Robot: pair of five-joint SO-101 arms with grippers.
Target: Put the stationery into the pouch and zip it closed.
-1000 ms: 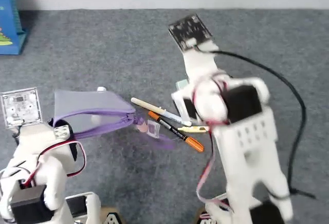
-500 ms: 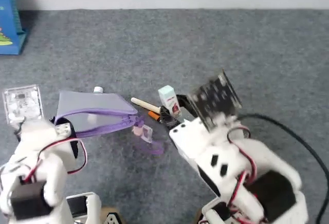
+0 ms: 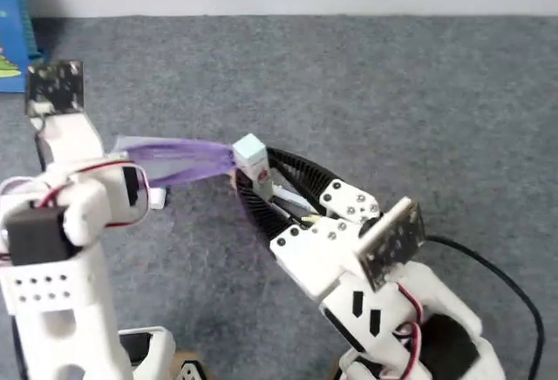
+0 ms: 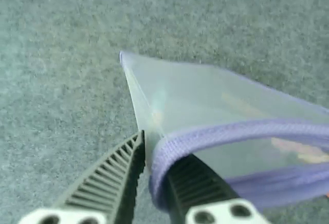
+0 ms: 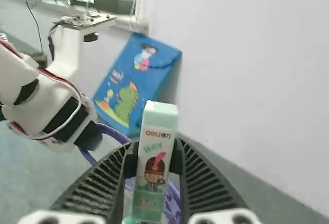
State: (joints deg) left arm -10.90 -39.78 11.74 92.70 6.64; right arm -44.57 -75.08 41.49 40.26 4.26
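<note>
A translucent purple pouch [image 3: 179, 158] hangs off the carpet, and my left gripper [image 4: 154, 170] is shut on its purple zip edge [image 4: 216, 134]. My right gripper [image 3: 248, 169] is shut on a small upright box with a pale green top [image 3: 251, 155], held right at the pouch's near end. In the right wrist view the same box [image 5: 154, 167] stands between the black fingers [image 5: 205, 183], with the pouch rim [image 5: 110, 134] just beyond it. A pale pen [image 3: 290, 195] lies partly hidden under the right arm.
A blue printed box [image 3: 13, 49] stands at the far left edge by the wall, also in the right wrist view [image 5: 136, 88]. The left arm [image 5: 46, 106] rises beside the pouch. Grey carpet [image 3: 418, 101] lies open to the right and back.
The right arm lifted the small box it already held and carried it left to the pouch. The left arm kept the pouch off the carpet.
</note>
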